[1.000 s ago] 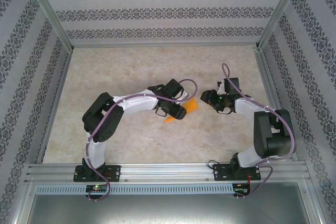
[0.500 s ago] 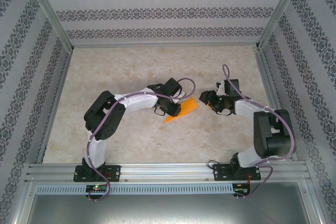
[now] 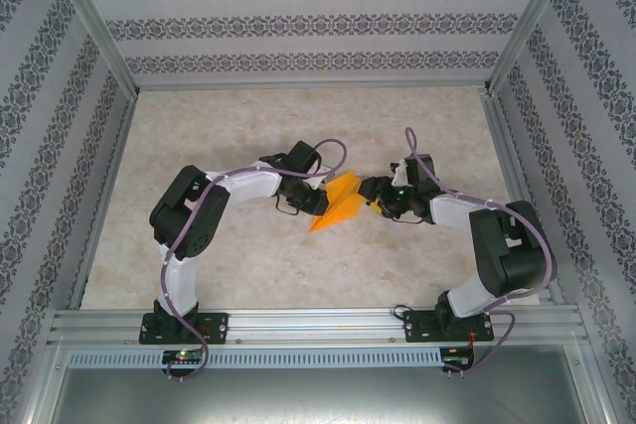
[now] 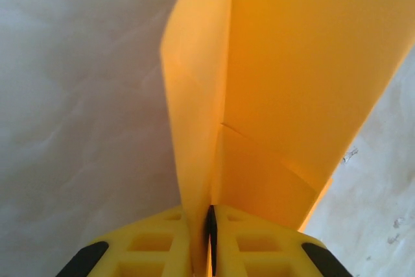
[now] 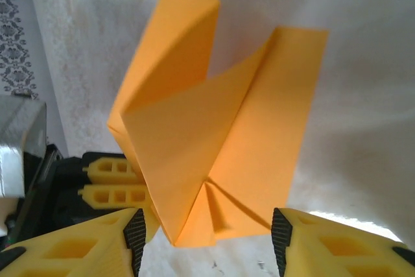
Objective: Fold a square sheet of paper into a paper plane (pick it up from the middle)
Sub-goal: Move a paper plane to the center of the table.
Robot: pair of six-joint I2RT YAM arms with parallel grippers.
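Note:
The square sheet of paper [image 3: 341,203] is orange-yellow and folded into a pointed, creased paper plane shape with two flaps spreading apart. It is at the table's middle, its tip pointing to the near left. My left gripper [image 3: 317,201] is shut on its centre fold; in the left wrist view the paper [image 4: 292,63] rises from between the closed yellow fingers [image 4: 155,244]. My right gripper [image 3: 374,196] stands open at the paper's right end. In the right wrist view the folded paper [image 5: 214,128] sits just ahead of my open right gripper [image 5: 207,233], untouched by its fingers.
The beige marbled table [image 3: 248,265] is ringed by an aluminium frame [image 3: 109,196] and patterned walls. The left gripper's yellow fingers [image 5: 110,183] show behind the paper in the right wrist view. Both arms bend inward and meet near the middle.
My left gripper has shut on the paper and shifted left and back with it. The paper's flaps now stand spread. The right arm has moved left, up to the paper.

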